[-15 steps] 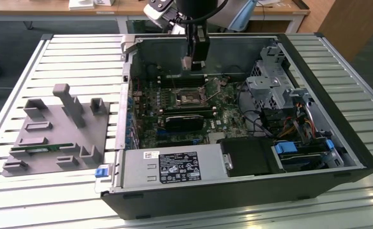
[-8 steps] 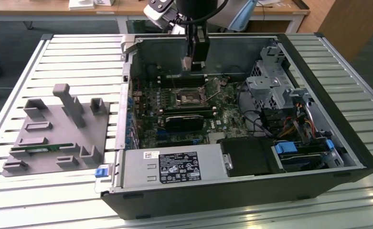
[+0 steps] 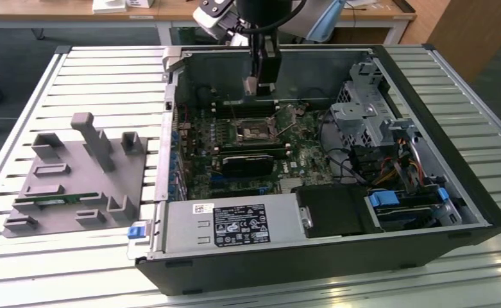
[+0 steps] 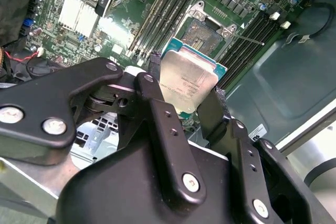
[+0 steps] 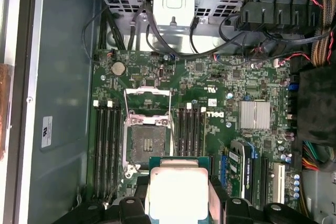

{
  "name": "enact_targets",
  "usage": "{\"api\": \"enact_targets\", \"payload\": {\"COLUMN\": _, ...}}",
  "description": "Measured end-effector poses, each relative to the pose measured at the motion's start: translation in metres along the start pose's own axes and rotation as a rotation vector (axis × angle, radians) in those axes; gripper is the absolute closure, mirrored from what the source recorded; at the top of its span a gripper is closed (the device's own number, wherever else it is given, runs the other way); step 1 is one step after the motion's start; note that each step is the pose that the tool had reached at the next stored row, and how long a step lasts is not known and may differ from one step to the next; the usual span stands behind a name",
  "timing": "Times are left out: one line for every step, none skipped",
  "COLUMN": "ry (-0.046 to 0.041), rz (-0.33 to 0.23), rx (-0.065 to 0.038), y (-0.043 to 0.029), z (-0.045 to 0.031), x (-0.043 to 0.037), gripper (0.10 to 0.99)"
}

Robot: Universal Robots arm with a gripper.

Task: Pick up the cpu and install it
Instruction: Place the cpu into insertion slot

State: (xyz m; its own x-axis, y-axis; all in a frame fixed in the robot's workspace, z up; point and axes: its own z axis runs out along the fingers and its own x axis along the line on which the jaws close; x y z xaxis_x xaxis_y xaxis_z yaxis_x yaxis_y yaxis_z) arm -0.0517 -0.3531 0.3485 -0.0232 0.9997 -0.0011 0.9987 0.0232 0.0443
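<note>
Gripper closed on cpu, gripped at opposite edges, metal top visible. Cpu held in air above motherboard, near open socket, not seated. Socket frame seen raised. Motherboard housed in computer case, laid on slatted table.

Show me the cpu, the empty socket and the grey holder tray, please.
cpu (image 4: 186,82): second wrist view, middle of its silvery metal top.
socket (image 5: 148,142): first wrist view, its dark open centre.
grey holder tray (image 3: 72,181): exterior view, flat base among its posts.
</note>
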Motion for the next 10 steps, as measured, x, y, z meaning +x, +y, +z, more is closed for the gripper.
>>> {"api": "enact_targets", "payload": {"ry": 0.0001, "rz": 0.001, "rx": 0.000, "y": 0.0000, "z": 0.0006, "x": 0.0003, "gripper": 0.553}}
{"api": "enact_targets", "payload": {"ry": -0.0001, "rz": 0.004, "rx": 0.000, "y": 0.0000, "z": 0.0013, "x": 0.0006, "gripper": 0.553}}
{"api": "enact_targets", "payload": {"ry": -0.0006, "rz": 0.007, "rx": 0.000, "y": -0.0001, "z": 0.0020, "x": 0.0008, "gripper": 0.553}}
{"api": "enact_targets", "payload": {"ry": -0.0015, "rz": 0.013, "rx": 0.000, "y": -0.0001, "z": 0.0027, "x": 0.0011, "gripper": 0.553}}
{"api": "enact_targets", "payload": {"ry": -0.0015, "rz": 0.017, "rx": 0.000, "y": 0.0000, "z": 0.0035, "x": 0.0013, "gripper": 0.553}}
{"api": "enact_targets", "payload": {"ry": -0.0017, "rz": 0.018, "rx": 0.000, "y": 0.0000, "z": 0.0041, "x": 0.0014, "gripper": 0.553}}
{"api": "enact_targets", "payload": {"ry": -0.0017, "rz": 0.018, "rx": 0.000, "y": -0.0001, "z": 0.0048, "x": 0.0014, "gripper": 0.553}}
{"api": "enact_targets", "payload": {"ry": -0.0016, "rz": 0.018, "rx": 0.000, "y": -0.0001, "z": 0.0055, "x": 0.0014, "gripper": 0.553}}
{"api": "enact_targets", "payload": {"ry": -0.0016, "rz": 0.018, "rx": 0.000, "y": -0.0002, "z": 0.0061, "x": 0.0014, "gripper": 0.553}}
{"api": "enact_targets", "payload": {"ry": -0.0017, "rz": 0.018, "rx": 0.000, "y": -0.0002, "z": 0.0068, "x": 0.0014, "gripper": 0.553}}
